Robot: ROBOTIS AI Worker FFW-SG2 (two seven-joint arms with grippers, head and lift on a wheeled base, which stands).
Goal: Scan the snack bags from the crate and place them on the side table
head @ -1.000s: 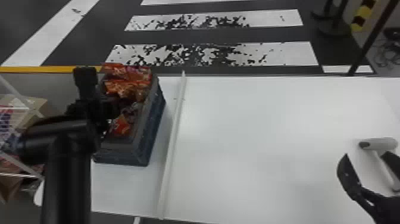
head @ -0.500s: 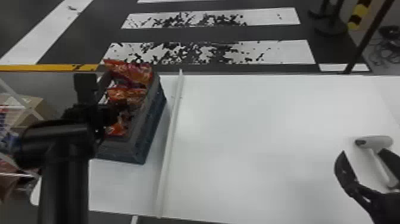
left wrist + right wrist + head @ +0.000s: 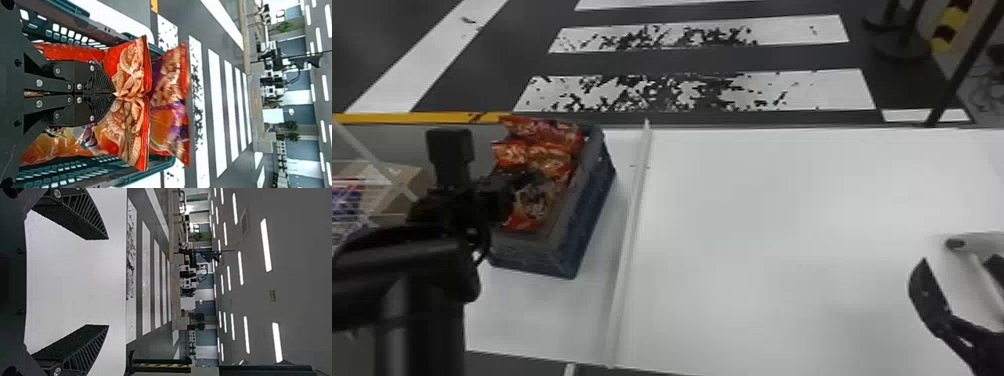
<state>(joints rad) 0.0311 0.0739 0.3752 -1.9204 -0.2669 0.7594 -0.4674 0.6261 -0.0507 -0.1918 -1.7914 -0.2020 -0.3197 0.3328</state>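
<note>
We see striped dark floor (image 3: 497,75) across the top of the head view, and below it the white table (image 3: 782,225) running from centre to right. A long pale strip (image 3: 627,235) crosses the tabletop left of centre, and the dark crate (image 3: 532,260) stands on the table just beside it, left of the middle.

In the crate, upper left of the frame, we have red-orange snack bags (image 3: 537,127) bunched close (rather crumpled, to our eyes). Our left gripper (image 3: 524,177) is over the crate at left; in the left wrist view its fingers are pressed together, pinching the middle of one snack bag (image 3: 129,133).

Our right gripper (image 3: 958,260) is parked at the lower right, its fingers spread wide with nothing between them in the right wrist view. Near it, at the right edge, our white scanner (image 3: 982,242) lies on the table.
</note>
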